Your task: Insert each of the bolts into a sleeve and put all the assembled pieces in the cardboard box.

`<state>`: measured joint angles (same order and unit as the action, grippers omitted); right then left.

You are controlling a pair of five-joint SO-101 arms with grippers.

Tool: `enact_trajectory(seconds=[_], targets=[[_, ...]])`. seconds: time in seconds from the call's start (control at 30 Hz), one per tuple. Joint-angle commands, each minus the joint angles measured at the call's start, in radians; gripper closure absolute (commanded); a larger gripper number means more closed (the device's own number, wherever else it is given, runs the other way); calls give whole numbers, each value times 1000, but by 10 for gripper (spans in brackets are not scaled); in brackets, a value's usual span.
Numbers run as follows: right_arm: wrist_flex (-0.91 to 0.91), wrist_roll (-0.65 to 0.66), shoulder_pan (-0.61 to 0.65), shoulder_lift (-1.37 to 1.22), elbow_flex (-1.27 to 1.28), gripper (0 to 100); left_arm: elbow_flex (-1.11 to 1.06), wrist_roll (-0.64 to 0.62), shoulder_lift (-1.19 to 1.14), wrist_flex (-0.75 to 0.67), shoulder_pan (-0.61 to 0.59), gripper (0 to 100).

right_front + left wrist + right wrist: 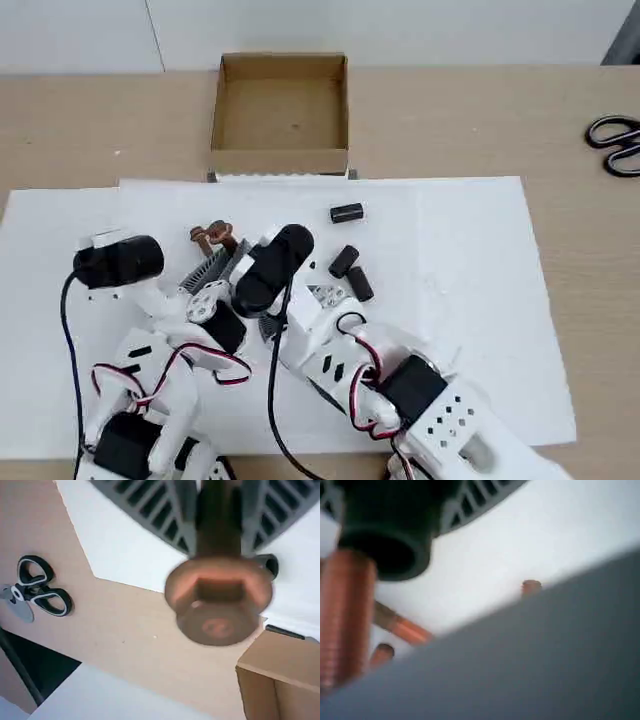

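Left gripper (218, 510): pinching a copper bolt (218, 600) by its shank, hex head out past the fingertips
Right gripper (395, 497): clamped on a black sleeve (385, 535), open end just beside a threaded bolt shank (345, 615)
Loose sleeves: one sleeve (347, 212) nearer the box, a sleeve pair (343, 261) close together by the arms, all on the white paper sheet (470, 300)
Loose bolts (400, 625): lying on the paper
Cardboard box (280, 110): open, at the paper's far edge
Scissors (615, 145): on the wooden table, well apart
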<state>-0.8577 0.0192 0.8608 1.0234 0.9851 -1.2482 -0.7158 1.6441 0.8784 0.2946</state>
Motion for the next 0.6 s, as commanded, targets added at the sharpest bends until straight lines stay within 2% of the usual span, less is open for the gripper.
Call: enact_trajectory(seconds=[0.0, 0.4, 0.57], targets=[[25, 9, 12, 38, -11, 996, 7, -6, 11, 2, 8, 994], [33, 9, -38, 44, -9, 996, 12, -6, 11, 3, 11, 994], [39, 9, -36, 44, -12, 996, 30, -6, 8, 71, 86, 994]])
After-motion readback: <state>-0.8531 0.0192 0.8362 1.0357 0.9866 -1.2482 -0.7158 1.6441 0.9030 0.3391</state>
